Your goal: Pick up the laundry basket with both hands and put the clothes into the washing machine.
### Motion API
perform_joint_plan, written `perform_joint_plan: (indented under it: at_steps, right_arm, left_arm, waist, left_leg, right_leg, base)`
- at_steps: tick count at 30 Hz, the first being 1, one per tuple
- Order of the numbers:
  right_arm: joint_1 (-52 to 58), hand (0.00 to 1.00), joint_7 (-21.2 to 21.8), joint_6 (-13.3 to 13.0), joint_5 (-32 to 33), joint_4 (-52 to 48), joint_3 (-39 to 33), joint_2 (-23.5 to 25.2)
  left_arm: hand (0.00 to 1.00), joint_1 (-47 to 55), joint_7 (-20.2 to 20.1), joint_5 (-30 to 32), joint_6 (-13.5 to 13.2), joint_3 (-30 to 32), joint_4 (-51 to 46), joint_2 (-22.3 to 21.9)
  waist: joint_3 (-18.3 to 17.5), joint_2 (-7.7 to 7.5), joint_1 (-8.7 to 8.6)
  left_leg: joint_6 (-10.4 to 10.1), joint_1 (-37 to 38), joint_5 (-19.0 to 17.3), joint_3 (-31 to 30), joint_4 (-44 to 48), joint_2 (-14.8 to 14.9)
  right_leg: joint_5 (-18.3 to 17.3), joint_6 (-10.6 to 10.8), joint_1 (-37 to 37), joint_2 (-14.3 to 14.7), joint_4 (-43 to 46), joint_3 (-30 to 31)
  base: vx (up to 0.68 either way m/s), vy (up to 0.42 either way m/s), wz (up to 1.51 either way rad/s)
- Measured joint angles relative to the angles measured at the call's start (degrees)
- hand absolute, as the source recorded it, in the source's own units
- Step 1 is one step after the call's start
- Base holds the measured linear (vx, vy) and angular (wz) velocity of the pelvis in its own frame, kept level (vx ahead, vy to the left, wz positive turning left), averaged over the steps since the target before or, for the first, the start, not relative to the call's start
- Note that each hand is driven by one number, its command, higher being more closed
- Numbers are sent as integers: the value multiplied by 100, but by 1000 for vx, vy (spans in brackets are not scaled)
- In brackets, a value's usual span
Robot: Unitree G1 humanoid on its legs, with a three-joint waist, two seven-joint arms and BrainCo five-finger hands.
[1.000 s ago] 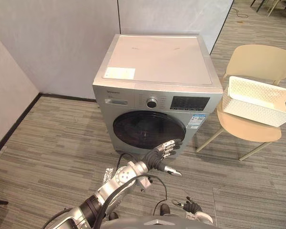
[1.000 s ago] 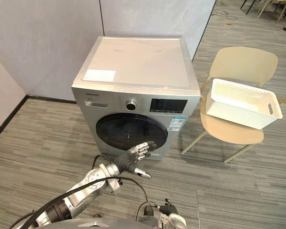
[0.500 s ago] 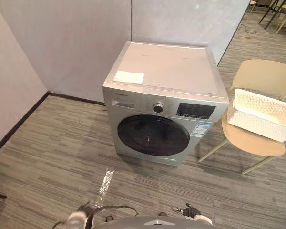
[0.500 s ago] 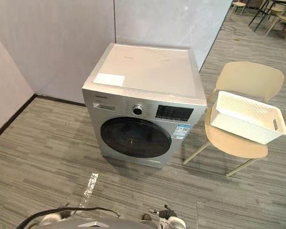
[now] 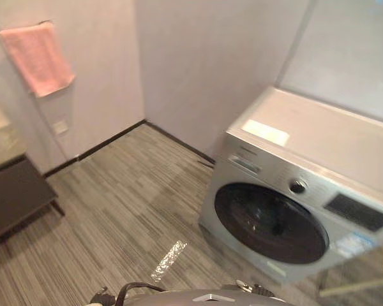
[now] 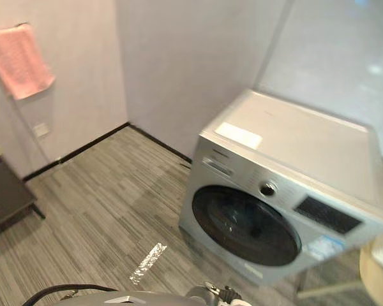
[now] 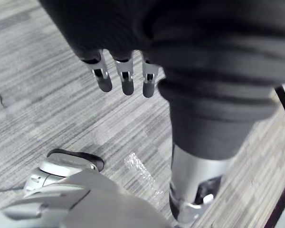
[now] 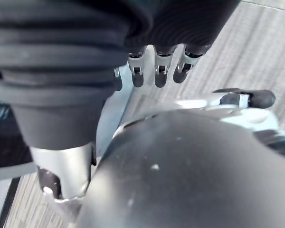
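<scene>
The silver washing machine stands at the right against the grey wall, its round dark door closed. My left hand hangs low over the striped floor with its fingers straight and nothing in it. My right hand hangs beside my body, fingers relaxed and empty as well.
A pink towel hangs on the left wall above a dark low cabinet. A beige chair's edge pokes in at the far right. Grey striped floor lies open between cabinet and machine.
The camera has swung to the left, so the machine now sits at the right and the chair with the white basket has mostly left the picture. My left arm dropped from the machine's door.
</scene>
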Motion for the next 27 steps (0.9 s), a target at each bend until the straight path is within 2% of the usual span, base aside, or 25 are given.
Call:
perform_joint_plan:
  at_steps: [1,2,3,4,6,7,9,11,12,13,14,16,17,18,19,20,21,22,23,24,25,26,27]
  right_arm:
    - [40,0,1,-1,0,-82,4,58]
    - [93,0,3,-9,14,-270,56,68]
    - [88,0,0,-10,71,-320,68,68]
    - [99,0,-13,-8,162,-356,180,61]
    - [97,0,-25,-5,178,-353,280,47]
    - [93,0,-31,1,196,-349,415,12]
    - [88,0,-32,2,203,-348,612,-30]
    - [50,0,-30,13,196,-318,761,-55]
    - [-3,0,-1,48,138,-285,794,-132]
    - [-55,0,0,48,108,-276,774,-210]
    - [-104,0,1,50,99,-254,772,-228]
    - [-185,0,-27,43,117,-233,773,-247]
    - [-177,0,-6,67,115,-227,786,-271]
    - [-155,0,173,46,105,-233,918,-348]
    - [-181,0,335,97,156,-116,899,-422]
    - [-162,0,329,74,157,-71,883,-442]
    - [-160,0,194,37,184,-62,765,-413]
    - [-155,0,-5,-17,247,-88,594,-369]
    - [-155,0,-36,-43,325,-91,543,-363]
    - [-178,0,-83,-73,408,-76,531,-249]
    - [-162,0,-123,-73,449,-67,537,-160]
    - [-228,0,-138,-83,465,-69,550,-24]
    - [-249,0,-140,-84,543,-71,552,87]
  left_arm:
    - [0,0,2,-5,1,53,-6,-5]
    - [0,18,10,0,21,193,-98,-53]
    - [0,18,21,4,24,233,-143,-76]
    - [0,-4,31,60,21,259,-242,-104]
    - [0,-40,40,131,-6,469,-409,-193]
    - [0,-60,49,154,-32,634,-470,-257]
    - [0,-64,55,263,-31,787,-540,-308]
    - [0,-63,54,355,-28,889,-556,-319]
    - [0,-60,94,355,-23,965,-550,-395]
    - [0,8,144,354,-30,963,-513,-429]
    - [0,-5,151,354,-31,943,-493,-431]
    - [0,-92,165,330,-29,878,-415,-432]
    - [0,-134,171,302,-29,872,-391,-433]
    - [0,-206,174,226,-33,808,-389,-425]
    - [0,-259,171,227,-37,701,-393,-430]
    - [0,-258,175,232,-37,640,-393,-434]
    - [0,-241,181,234,-40,549,-393,-421]
    - [0,-225,188,245,-38,435,-383,-407]
    - [0,-218,183,250,-37,383,-379,-405]
    - [0,-201,170,290,-39,282,-341,-283]
    - [0,-200,163,378,-39,236,-339,-208]
    - [0,-199,150,517,-29,213,-324,-103]
    - [0,-168,153,585,-27,205,-248,-32]
  waist:
    - [6,-10,-1]
    - [12,-15,32]
    - [30,0,29]
    - [29,5,5]
    - [29,5,0]
    - [28,7,26]
    - [25,-4,57]
    - [-4,-49,84]
    - [-31,27,141]
    - [-123,183,120]
    - [-126,231,92]
    - [-91,303,-17]
    - [-51,323,-16]
    - [102,311,42]
    - [150,413,113]
    - [159,452,104]
    - [181,480,83]
    - [196,532,53]
    - [193,560,69]
    - [141,435,86]
    - [160,273,61]
    - [129,13,60]
    - [166,-36,66]
  left_leg:
    - [-5,-23,-27,-123,50,-12]
    - [-14,-12,-87,-355,74,-63]
    - [-24,30,-110,-438,58,-75]
    - [-69,40,-269,-462,102,-51]
    - [-124,-43,-461,-489,322,-42]
    - [-173,-99,-678,-581,561,-39]
    - [-279,-140,-1057,-799,914,6]
    - [-386,-119,-1421,-962,1119,136]
    - [-518,-46,-1576,-981,1151,411]
    - [-638,-56,-1554,-1039,1183,723]
    - [-715,-110,-1471,-1048,1250,813]
    - [-951,-529,-912,-940,2157,889]
    - [-993,-659,-707,-758,2521,897]
    - [-934,-926,-437,-87,3282,1065]
    - [-877,-1208,-554,745,3811,1351]
    - [-923,-1305,-610,1151,3869,1500]
    - [-959,-1385,-617,1745,3686,1665]
    - [-1070,-1422,-307,2294,2813,1684]
    - [-993,-1420,-219,2446,2510,1689]
    - [-1093,-1206,-326,2526,1841,1469]
    - [-1074,-1020,-335,2562,1348,1329]
    - [-701,-729,-130,2647,455,1144]
    - [-660,-658,129,2682,61,1033]
  right_leg:
    - [-102,100,-97,131,-61,102]
    - [-278,306,-324,378,-492,362]
    - [-341,293,-316,437,-818,433]
    - [-400,264,-219,536,-1924,686]
    - [-338,187,-82,595,-3046,1100]
    - [-251,117,-27,603,-3562,1273]
    - [-123,116,26,610,-3831,1242]
    - [7,195,102,585,-3887,909]
    - [144,643,86,762,-3725,741]
    - [10,413,101,1040,-3602,491]
    - [-39,332,121,1125,-3585,401]
    - [-170,109,538,1198,-3800,-36]
    - [-194,67,750,1199,-3911,-148]
    - [-246,-19,1192,1185,-4107,-333]
    - [-296,-102,1488,1175,-4170,-467]
    - [-298,-105,1590,1159,-4172,-542]
    - [-301,-102,1738,1138,-4176,-680]
    - [-322,-71,1919,1164,-4177,-860]
    - [-367,-22,1911,1221,-4166,-886]
    - [-532,24,1867,1126,-4194,-840]
    - [-548,43,1846,1061,-4258,-811]
    - [-547,44,1701,967,-4307,-807]
    - [-520,29,1606,895,-4311,-799]
  base:
    - [156,36,133]
    - [144,6,96]
    - [231,-49,118]
    - [185,-80,88]
    - [242,-150,86]
    - [340,-251,82]
    - [347,-291,64]
    - [382,-374,35]
    - [462,-462,20]
    - [469,-454,21]
    - [450,-443,45]
    - [399,-425,78]
    - [334,-356,96]
    - [269,-270,84]
    - [241,-229,78]
    - [193,-156,65]
    - [163,-75,72]
    - [133,-36,69]
    - [105,-12,69]
    - [65,-3,46]
    - [84,-11,49]
    - [47,1,30]
    - [14,-12,19]
